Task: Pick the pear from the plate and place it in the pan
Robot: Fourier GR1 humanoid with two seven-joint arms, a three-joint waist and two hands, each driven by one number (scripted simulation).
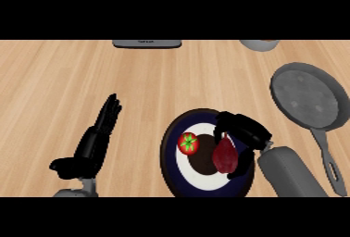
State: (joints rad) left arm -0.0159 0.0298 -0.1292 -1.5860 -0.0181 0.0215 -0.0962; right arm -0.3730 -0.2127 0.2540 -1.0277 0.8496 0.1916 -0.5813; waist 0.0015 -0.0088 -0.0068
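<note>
One pale wooden counter [82,78] is seen from above. A round grey metal pan [305,96] with a long handle is set at the right, nothing in it. A dark-rimmed, white-ringed, brown-centred round plate [171,152] is placed beside it, carrying a red tomato [188,143] and the dark red pear [225,155]. The pear is enclosed by the curled right hand [240,132], on the plate. The left hand [99,134] is held straight-fingered, well apart.

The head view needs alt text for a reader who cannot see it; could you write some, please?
The right hand curls round a dark red pear on a dark plate, beside a tomato. A grey pan waits to the right; the left hand rests open at left.
</note>
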